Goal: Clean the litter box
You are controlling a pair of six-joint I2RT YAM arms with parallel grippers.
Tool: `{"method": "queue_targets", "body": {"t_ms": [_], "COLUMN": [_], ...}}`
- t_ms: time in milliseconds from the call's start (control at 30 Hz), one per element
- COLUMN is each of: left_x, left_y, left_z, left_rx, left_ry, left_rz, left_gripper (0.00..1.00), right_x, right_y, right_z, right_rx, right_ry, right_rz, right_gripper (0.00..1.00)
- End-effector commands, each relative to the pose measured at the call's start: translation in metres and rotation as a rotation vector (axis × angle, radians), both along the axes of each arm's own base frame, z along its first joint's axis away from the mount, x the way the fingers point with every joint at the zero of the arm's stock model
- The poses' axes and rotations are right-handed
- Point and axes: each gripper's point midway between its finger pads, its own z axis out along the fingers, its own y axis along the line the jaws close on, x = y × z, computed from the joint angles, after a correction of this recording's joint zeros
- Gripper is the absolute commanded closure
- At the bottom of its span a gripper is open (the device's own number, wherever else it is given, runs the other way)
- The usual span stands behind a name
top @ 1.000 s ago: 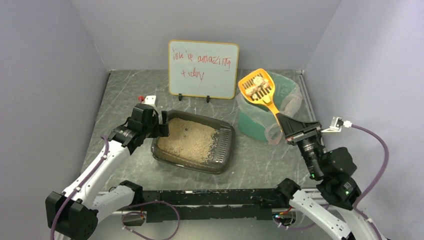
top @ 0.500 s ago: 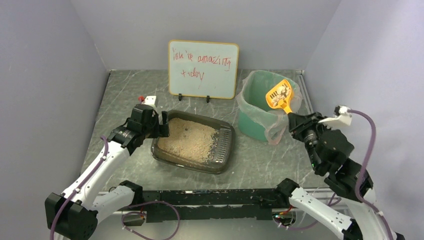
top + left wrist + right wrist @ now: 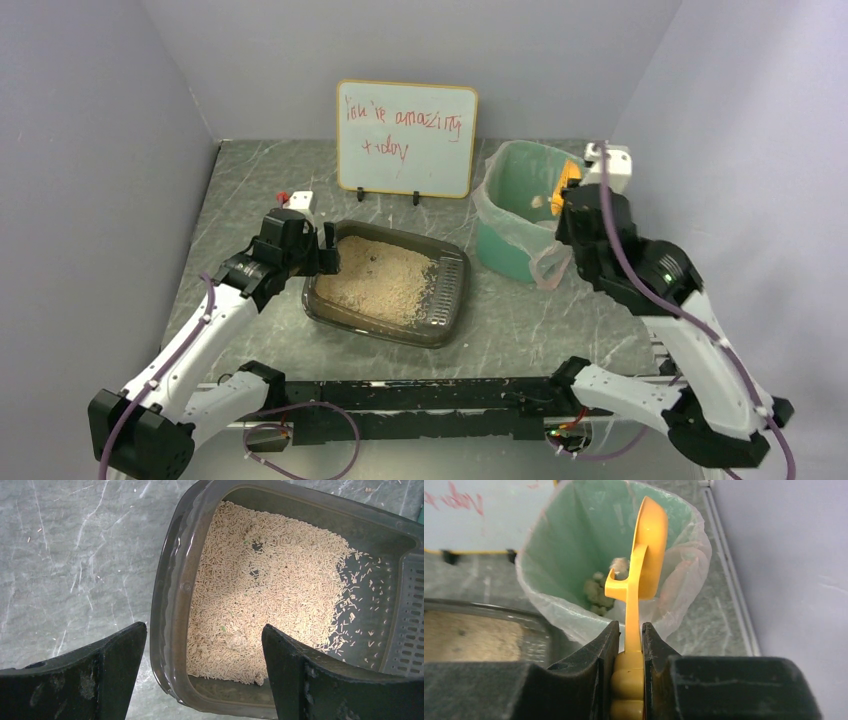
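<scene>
Top external view: a grey, white-veined worktop (image 3: 250,190) is closed in by plain pale walls (image 3: 90,150) on three sides, with a whiteboard (image 3: 407,138) bearing red handwriting propped at the back. The left hand (image 3: 322,250) is spread wide and holds nothing. The litter box (image 3: 452,290) lies right beneath it, one finger outside the rim and the other above the tan litter (image 3: 385,275). The right hand (image 3: 629,626) is clamped on the handle of an orange litter scoop (image 3: 649,545), which is turned on edge over the lined green bin (image 3: 549,545) just ahead.
</scene>
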Motion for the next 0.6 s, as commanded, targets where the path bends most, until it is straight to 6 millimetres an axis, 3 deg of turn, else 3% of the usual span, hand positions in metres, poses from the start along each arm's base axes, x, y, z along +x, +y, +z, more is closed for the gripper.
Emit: {"method": "queue_targets", "body": {"t_ms": [0, 267, 467, 567], "left_x": [0.003, 0.002, 0.002, 0.002], "left_y": [-0.003, -0.004, -0.003, -0.003], "left_z": [0.01, 0.01, 0.009, 0.008], "left_rx": [-0.018, -0.02, -0.018, -0.015], "left_ry": [-0.046, -0.046, -0.042, -0.036], "left_rz": [-0.025, -0.027, -0.024, -0.02], "left_gripper": [0.09, 0.09, 0.09, 0.09], "right_x": [0.003, 0.013, 0.011, 0.002], "right_y": [-0.014, -0.011, 0.024, 0.055], "right_z": [0.003, 0.039, 0.079, 0.093], "right_rx": [-0.19, -0.21, 0.001, 0.148], "right_ry": [0.063, 0.025, -0.094, -0.144], "right_rz": [-0.028, -0.036, 0.149, 0.307], "right_gripper": [1.0, 1.0, 1.0, 1.0]}}
